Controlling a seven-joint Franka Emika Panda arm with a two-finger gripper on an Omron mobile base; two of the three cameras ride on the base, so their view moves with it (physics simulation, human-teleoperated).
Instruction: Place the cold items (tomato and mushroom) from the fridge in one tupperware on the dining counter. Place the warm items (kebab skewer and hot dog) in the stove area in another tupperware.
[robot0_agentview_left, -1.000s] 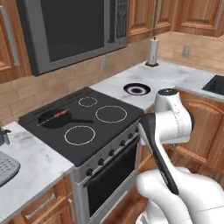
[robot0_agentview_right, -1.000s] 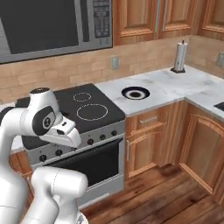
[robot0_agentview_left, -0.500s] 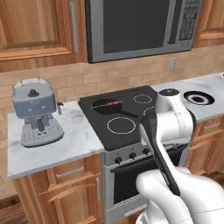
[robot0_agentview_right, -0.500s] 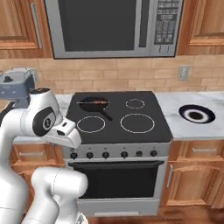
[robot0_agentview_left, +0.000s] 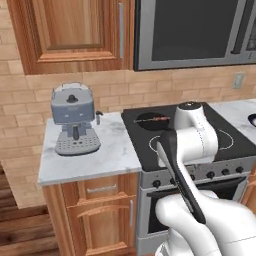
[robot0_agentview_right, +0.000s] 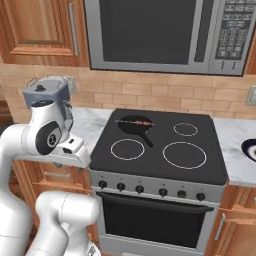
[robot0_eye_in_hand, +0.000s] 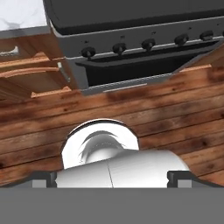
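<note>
The kebab skewer (robot0_agentview_right: 135, 121) lies in a small dark pan (robot0_agentview_right: 131, 126) on the stove's (robot0_agentview_right: 210, 172) back left burner. From the left side, the skewer (robot0_agentview_left: 152, 119) shows just past my arm's wrist. My gripper (robot0_eye_in_hand: 111, 180) hangs low in front of the stove (robot0_eye_in_hand: 131, 48) and faces the wooden floor. It is open, its fingertips (robot0_eye_in_hand: 43, 178) far apart with nothing between them. The hot dog, tomato, mushroom, fridge, tupperware and dining counter are out of view.
A blue-grey coffee machine (robot0_agentview_left: 73, 117) stands on the marble worktop (robot0_agentview_left: 110, 155) left of the stove. A microwave (robot0_agentview_right: 155, 32) hangs above the burners, with wooden cabinets (robot0_agentview_left: 75, 30) beside it. A dark-centred bowl (robot0_agentview_right: 249, 149) sits on the worktop at the right.
The base has driven and turned, so the whole scene has shifted: the stove now faces me and the coffee machine has come into view. The arm keeps its folded pose, gripper still open.
</note>
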